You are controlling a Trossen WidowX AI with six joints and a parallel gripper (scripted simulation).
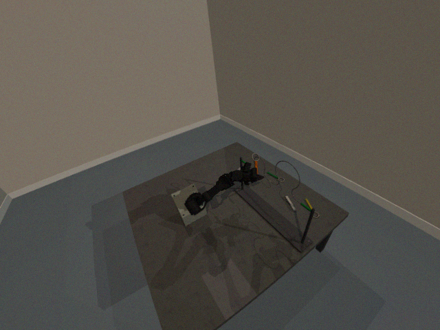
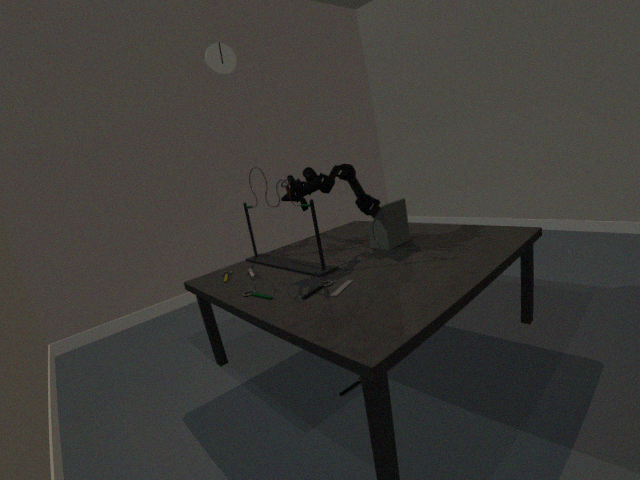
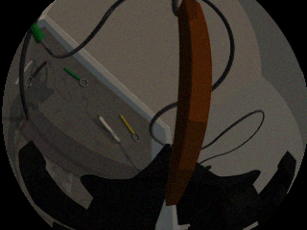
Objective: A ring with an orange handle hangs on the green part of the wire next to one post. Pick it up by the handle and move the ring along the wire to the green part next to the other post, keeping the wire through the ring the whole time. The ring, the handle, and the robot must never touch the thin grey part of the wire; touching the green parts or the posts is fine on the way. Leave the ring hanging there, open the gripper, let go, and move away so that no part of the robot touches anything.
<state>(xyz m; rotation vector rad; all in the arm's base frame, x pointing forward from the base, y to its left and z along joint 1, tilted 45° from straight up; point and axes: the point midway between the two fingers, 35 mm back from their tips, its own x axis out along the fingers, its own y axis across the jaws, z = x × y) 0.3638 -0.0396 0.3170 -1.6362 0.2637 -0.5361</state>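
Observation:
My gripper (image 1: 258, 177) (image 2: 286, 197) (image 3: 171, 148) is shut on the orange handle (image 1: 256, 166) (image 2: 288, 191) (image 3: 194, 72), above the table. The ring (image 1: 252, 156) is at the handle's upper end; most of it is cut off in the wrist view. The thin grey wire (image 1: 299, 176) (image 2: 250, 180) (image 3: 232, 48) bends in loops between the far post (image 1: 242, 184) (image 2: 317, 237) and the near post (image 1: 307, 225) (image 2: 250, 229). The ring is beyond the green part (image 2: 305, 205) (image 3: 36, 33) at the far post. The other green part (image 1: 305, 207) (image 2: 249, 207) is free. I cannot tell whether the ring touches wire.
On the table (image 1: 199, 269) (image 2: 439, 279) lie a green-handled ring (image 1: 272, 174) (image 2: 262, 296) (image 3: 72, 73), a yellow-handled ring (image 1: 308, 203) (image 2: 225, 277) (image 3: 127, 124), a white bar (image 1: 290, 203) (image 2: 251, 273) (image 3: 109, 129) and a dark-handled ring (image 2: 313, 291). The arm reaches past the far post.

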